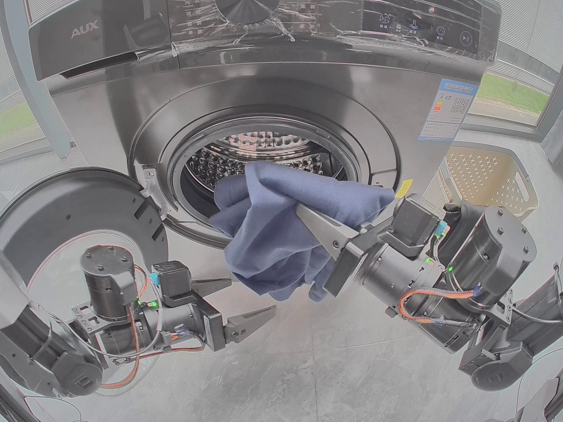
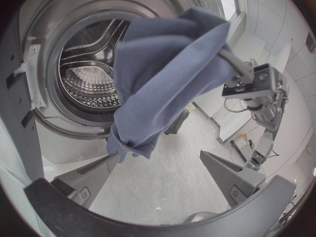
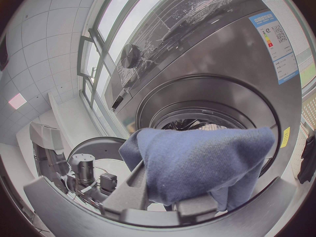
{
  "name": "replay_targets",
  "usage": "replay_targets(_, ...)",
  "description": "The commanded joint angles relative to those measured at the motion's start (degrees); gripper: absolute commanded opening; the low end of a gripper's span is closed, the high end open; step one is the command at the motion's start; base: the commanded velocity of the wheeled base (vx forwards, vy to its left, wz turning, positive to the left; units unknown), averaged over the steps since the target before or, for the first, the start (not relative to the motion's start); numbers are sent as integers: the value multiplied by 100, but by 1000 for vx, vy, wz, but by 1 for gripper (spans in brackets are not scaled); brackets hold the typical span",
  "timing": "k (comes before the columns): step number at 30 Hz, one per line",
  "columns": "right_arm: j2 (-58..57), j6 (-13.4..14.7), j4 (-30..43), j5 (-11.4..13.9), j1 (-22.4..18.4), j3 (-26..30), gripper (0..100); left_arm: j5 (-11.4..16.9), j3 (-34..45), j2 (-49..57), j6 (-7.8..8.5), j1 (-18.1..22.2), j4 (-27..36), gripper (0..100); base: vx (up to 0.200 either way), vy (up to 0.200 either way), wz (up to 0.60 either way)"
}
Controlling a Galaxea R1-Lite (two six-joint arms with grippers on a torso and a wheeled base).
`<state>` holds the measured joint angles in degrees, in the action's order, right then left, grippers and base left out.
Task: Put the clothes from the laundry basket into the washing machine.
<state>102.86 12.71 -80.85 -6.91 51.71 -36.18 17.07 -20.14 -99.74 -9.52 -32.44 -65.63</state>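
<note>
A blue garment (image 1: 281,224) hangs bunched in front of the washing machine's open drum (image 1: 258,153), its top at the rim and its lower folds drooping below the opening. My right gripper (image 1: 305,215) is shut on the garment (image 3: 197,162), with one grey finger (image 3: 131,188) showing across the front of the cloth. Lower down, my left gripper (image 1: 246,303) stands open with nothing between its fingers; the garment's hem (image 2: 131,148) dangles just above one fingertip (image 2: 112,162). The beige laundry basket (image 1: 487,174) stands right of the machine, and dark clothing (image 3: 307,162) hangs at its edge.
The round door (image 1: 70,218) is swung open at the left, close behind my left arm. The machine's front panel (image 1: 246,30) rises above the drum. Bare grey floor (image 1: 305,358) lies below both grippers. Windows stand behind the machine on both sides.
</note>
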Motion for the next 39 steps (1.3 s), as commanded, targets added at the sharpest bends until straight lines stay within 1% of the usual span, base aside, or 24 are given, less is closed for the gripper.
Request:
replay_targets(1, -117, 3, -36, -12, 120, 94, 0, -37, -245, -819, 47, 89, -257, 100, 0, 0, 0)
replay_targets(2, -117, 3, -36, -12, 120, 94, 0, -37, -245, -819, 47, 89, -257, 100, 0, 0, 0)
replay_targets(3, -258, -6, -19, -3, 208, 120, 0, -46, -386, -950, 38, 106, -283, 100, 0, 0, 0)
replay_targets(7, -355, -15, 43, -3, 208, 129, 0, -72, -588, -1056, 38, 159, -283, 100, 0, 0, 0)
replay_targets(9, -425, -6, 52, 6, 208, 190, 0, -125, -781, -1161, 38, 264, -301, 100, 0, 0, 0)
replay_targets(12, -434, -6, 43, -3, 208, 217, 0, -125, -860, -1197, 29, 282, -389, 100, 0, 0, 0)
replay_targets(17, -399, -6, 52, -3, 199, 243, 0, -133, -939, -1249, 3, 308, -723, 100, 0, 0, 0)
replay_targets(21, -364, 3, 34, -12, 199, 252, 0, -274, -966, -1355, -6, 335, -1013, 100, 0, 0, 0)
replay_targets(25, -249, 12, -19, -12, 181, 243, 0, -309, -948, -1443, -15, 282, -1241, 100, 0, 0, 0)
replay_targets(27, -153, 12, -45, -21, 173, 234, 0, -336, -895, -1451, -50, 273, -1347, 100, 0, 0, 0)
replay_targets(28, -117, 21, -45, -29, 173, 234, 0, -336, -860, -1443, -67, 273, -1382, 0, 0, 0, 0)
replay_targets(35, -56, 21, -36, -38, 146, 226, 0, -344, -649, -1443, -67, 133, -1813, 0, 0, 0, 0)
replay_targets(39, -30, 29, -36, -47, 58, 261, 0, -353, -183, -1355, -59, -175, -2199, 0, 0, 0, 0)
